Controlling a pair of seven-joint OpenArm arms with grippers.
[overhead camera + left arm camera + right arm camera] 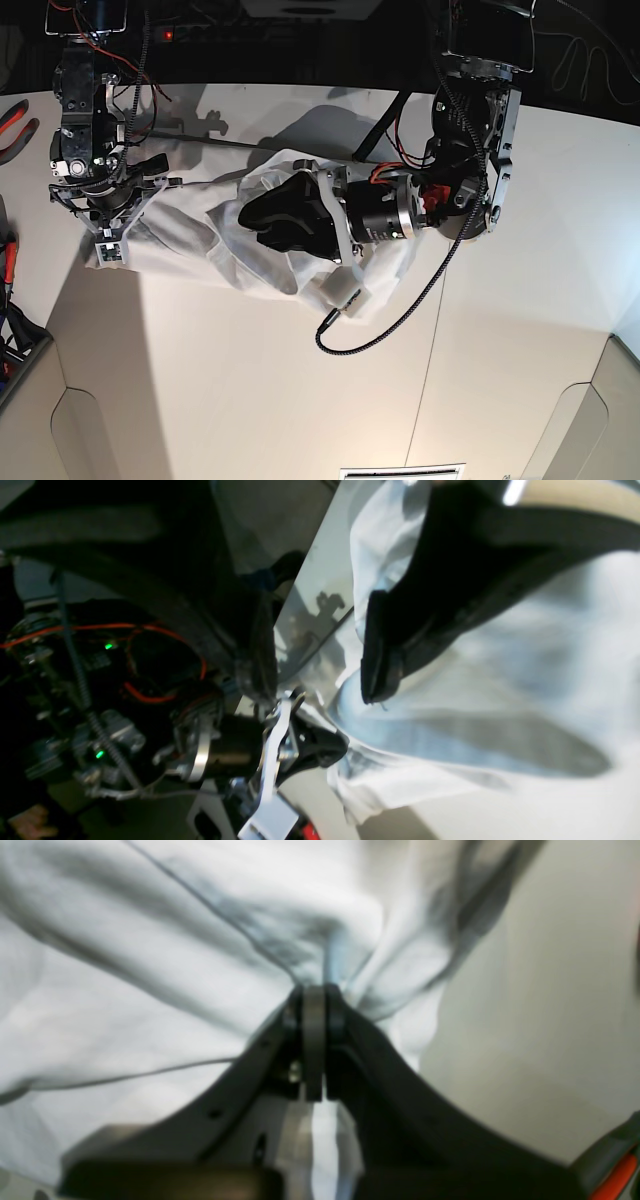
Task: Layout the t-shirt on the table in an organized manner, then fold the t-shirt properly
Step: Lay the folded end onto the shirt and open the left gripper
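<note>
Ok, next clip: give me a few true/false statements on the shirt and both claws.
1. The right claw is shut on the t-shirt. True.
2. The left claw is clamped shut on cloth. False: its jaws stand open over the shirt.
3. The shirt lies neatly folded. False: it is bunched and wrinkled, stretched between the arms.
4. The shirt is white. True.
5. The shirt hangs off the table. False: it rests on the tabletop.

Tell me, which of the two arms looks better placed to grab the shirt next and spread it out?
The left one, probably. Its left gripper hangs open over the t-shirt, free to grab cloth, while the right gripper is already shut on a bunched fold.
</note>
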